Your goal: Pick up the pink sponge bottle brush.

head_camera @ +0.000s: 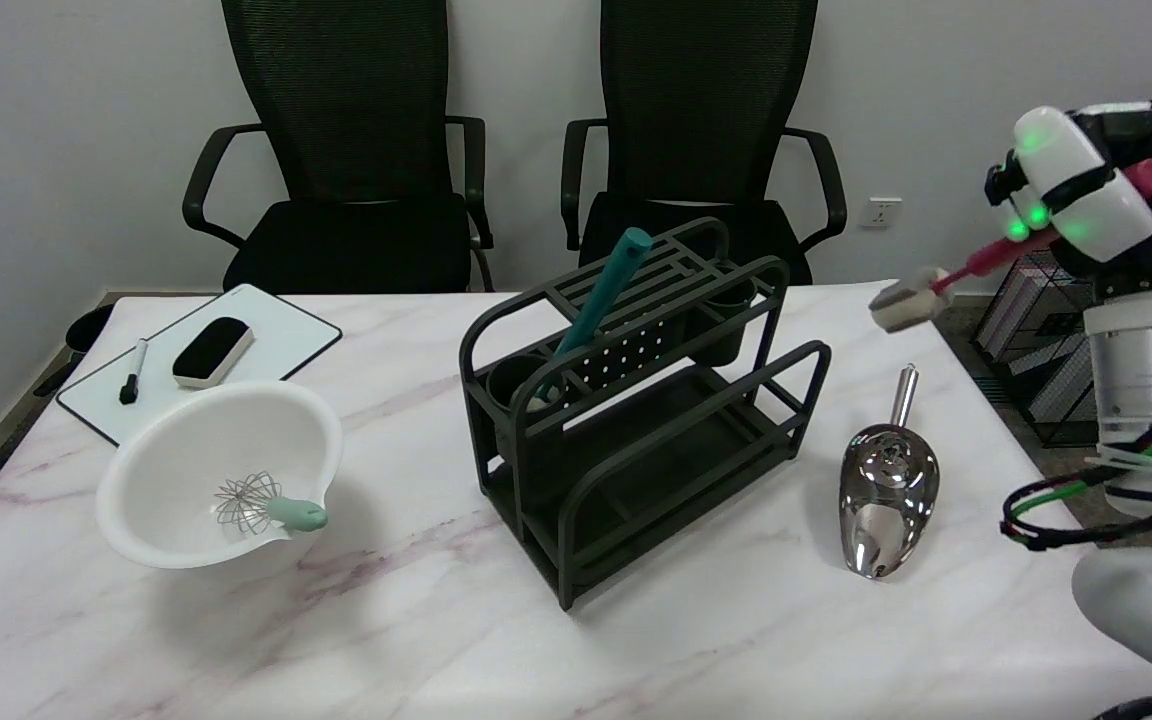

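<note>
1. We see the pink sponge bottle brush point(976, 268) lifted off the table point(436, 620) at about two o'clock, its sponge head hanging lower left.
2. Our right hand point(1086, 200) grips its red handle, fingers wrapped around it, so we judge the pick essentially done.
3. Below it, at four o'clock, lies a metal scoop point(886, 500); the dark rack point(636, 420) stands central.

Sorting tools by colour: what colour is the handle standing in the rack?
Teal handle, head view.
</note>
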Tool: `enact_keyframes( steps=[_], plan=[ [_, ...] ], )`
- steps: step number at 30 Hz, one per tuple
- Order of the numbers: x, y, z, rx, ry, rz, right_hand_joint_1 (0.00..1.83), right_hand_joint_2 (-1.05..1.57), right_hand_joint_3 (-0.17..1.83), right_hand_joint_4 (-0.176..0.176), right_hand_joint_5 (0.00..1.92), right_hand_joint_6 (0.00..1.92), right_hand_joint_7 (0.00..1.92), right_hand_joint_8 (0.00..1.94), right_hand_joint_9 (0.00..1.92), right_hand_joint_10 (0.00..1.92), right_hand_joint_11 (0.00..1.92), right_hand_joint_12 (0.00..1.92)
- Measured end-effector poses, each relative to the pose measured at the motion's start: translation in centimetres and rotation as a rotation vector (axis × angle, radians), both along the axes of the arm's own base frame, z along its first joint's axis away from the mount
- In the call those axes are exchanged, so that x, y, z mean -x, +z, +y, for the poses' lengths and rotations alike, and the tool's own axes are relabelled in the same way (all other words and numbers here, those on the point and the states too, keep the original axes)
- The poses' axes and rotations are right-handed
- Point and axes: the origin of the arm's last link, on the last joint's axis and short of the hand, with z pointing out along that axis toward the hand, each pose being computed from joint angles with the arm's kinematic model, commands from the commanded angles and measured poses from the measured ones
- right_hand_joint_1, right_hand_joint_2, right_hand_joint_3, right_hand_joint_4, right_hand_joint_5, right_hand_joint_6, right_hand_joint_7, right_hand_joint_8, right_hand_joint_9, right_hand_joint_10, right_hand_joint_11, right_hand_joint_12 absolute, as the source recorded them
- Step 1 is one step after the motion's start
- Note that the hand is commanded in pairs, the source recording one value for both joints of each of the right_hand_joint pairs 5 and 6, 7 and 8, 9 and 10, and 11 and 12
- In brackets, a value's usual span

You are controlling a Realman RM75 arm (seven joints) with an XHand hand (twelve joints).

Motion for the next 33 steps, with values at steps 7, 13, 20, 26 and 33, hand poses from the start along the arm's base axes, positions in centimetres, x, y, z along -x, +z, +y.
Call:
enact_keyframes(
  steps=[7, 13, 20, 26, 33],
  plan=[
    [1.6, -0.6, 1.4, 0.049, -0.060, 0.042, 1.02, 1.47, 0.47, 0.000, 1.92, 1.92, 1.92, 1.92, 1.92, 1.92, 1.92, 1.92],
    [3.4, -1.9, 2.3, 0.048, -0.094, 0.047, 1.01, 1.50, 0.46, 0.000, 1.92, 1.92, 1.92, 1.92, 1.92, 1.92, 1.92, 1.92],
    [5.3, -5.0, 3.5, 0.002, -0.081, 0.050, 1.00, 1.53, 0.46, 0.000, 1.92, 1.92, 1.92, 1.92, 1.92, 1.92, 1.92, 1.92],
    [6.2, -8.6, 5.0, -0.033, -0.044, 0.068, 1.00, 1.53, 0.46, 0.000, 1.92, 1.92, 1.92, 1.92, 1.92, 1.92, 1.92, 1.92],
    [7.4, -12.7, 6.9, -0.045, -0.039, 0.096, 0.99, 1.54, 0.45, 0.000, 1.92, 1.92, 1.92, 1.92, 1.92, 1.92, 1.92, 1.92]
  ],
)
